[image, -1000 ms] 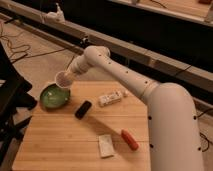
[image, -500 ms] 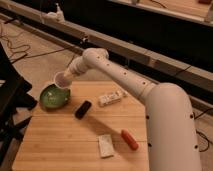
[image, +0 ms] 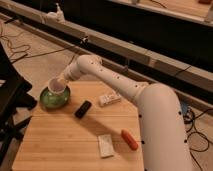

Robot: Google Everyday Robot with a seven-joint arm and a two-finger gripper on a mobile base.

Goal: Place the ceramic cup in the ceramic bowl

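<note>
One white arm [image: 125, 87] reaches from the right of the view across a wooden table [image: 60, 145] toward its far left corner, where the ceramic bowl [image: 54, 98] sits, green and glossy, close to the table's left edge. The gripper [image: 61, 84] is at the end of that arm, directly above the bowl, and the ceramic cup [image: 56, 87] is at its tip, a pale round shape with its mouth facing up, over the bowl's middle. Whether the cup already rests on the bowl's floor or hangs just above it cannot be told from this view, and the fingers themselves are hidden behind the cup and wrist, so how far apart they stand cannot be told either.

Four other things lie on the table. A dark oblong object [image: 83, 109] lies just right of the bowl, tilted. Beyond it, toward the far edge, is a small white packet [image: 109, 98] (some markings on it, not readable). Nearer the front, a flat white rectangular block [image: 105, 146] lies beside a red-orange object [image: 129, 139], the two close but apart
</note>
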